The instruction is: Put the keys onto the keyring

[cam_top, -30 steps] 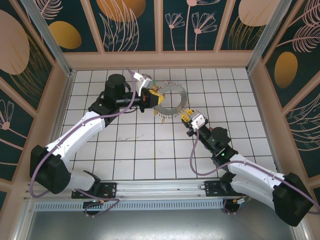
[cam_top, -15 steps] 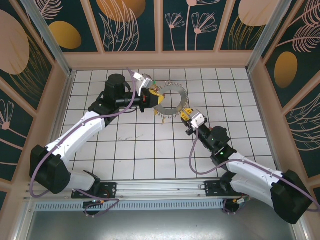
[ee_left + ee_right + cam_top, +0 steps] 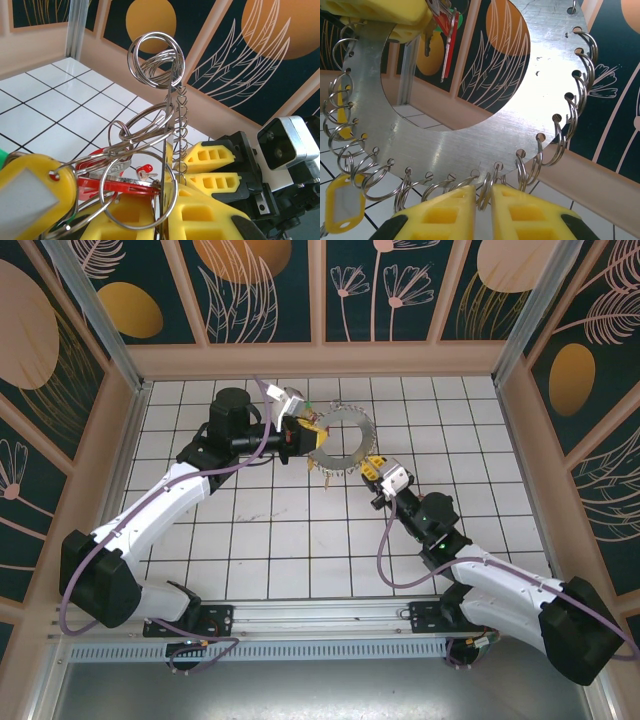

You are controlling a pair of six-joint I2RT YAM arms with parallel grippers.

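White tiled floor [image 3: 280,540] from above: the right claw [image 3: 373,466] is at the lower right rim of the flat silvery metal keyring [image 3: 345,417], mid-frame, ready for threading; the left claw [image 3: 304,430] clamps its left edge. Left wrist: red-headed silver keys [image 3: 120,187] sit on small rings. Right wrist: yellow fingers [image 3: 440,212] nearly shut, apparently straddling one split ring [image 3: 484,192].

We look down on a white tiled floor [image 3: 300,550] with dark grout. Teal walls [image 3: 410,310] box it in, painted with orange discs and pale leaf outlines, framed in peach. A metal post [image 3: 100,312] stands in the left corner, a rail [image 3: 320,618] runs along the near edge, and the light is even.
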